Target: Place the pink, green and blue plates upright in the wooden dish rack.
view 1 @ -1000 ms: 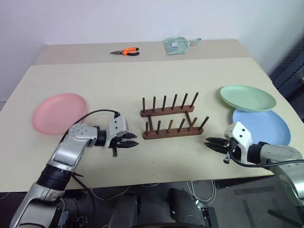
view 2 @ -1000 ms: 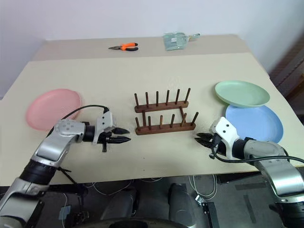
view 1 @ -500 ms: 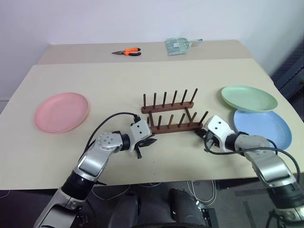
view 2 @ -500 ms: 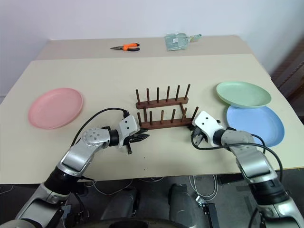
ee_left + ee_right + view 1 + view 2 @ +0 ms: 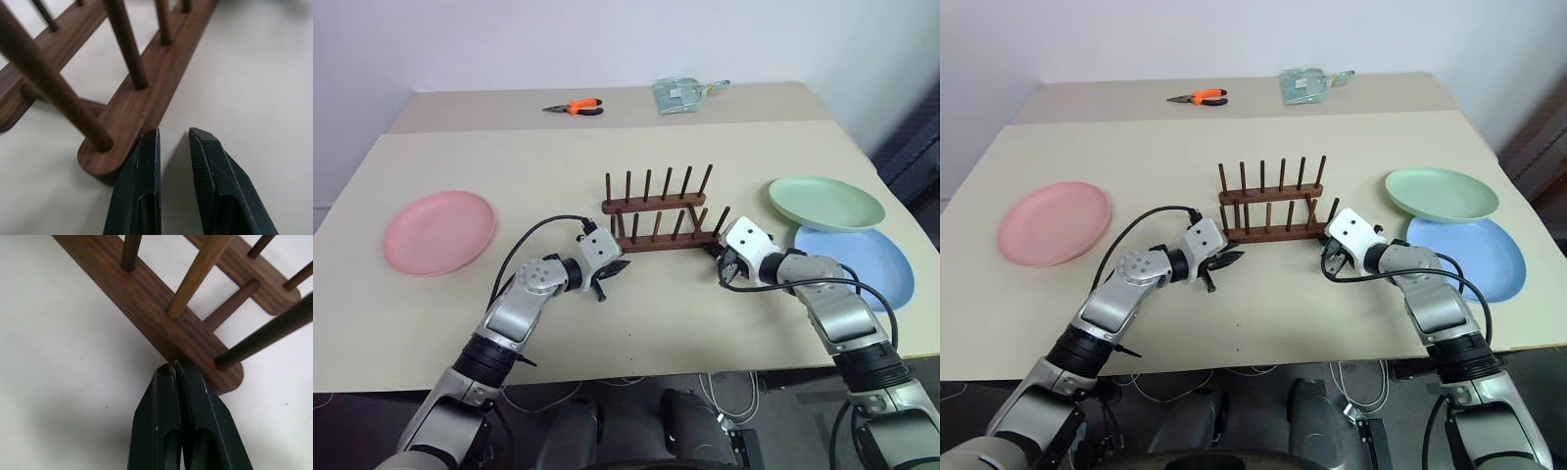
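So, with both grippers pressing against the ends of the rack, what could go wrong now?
The wooden dish rack is light; uneven pushes from the left gripper and right gripper could twist or tip it. Pushed toward the right, it might hit the green plate.

Both arms reach forward and angle inward toward each other. The left gripper (image 5: 173, 134) has its fingers slightly apart. The right gripper (image 5: 175, 366) has its fingers pressed together.

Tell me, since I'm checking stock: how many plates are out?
3: pink plate on the table's left; green plate on the right; blue plate just nearer, under the green one's edge.
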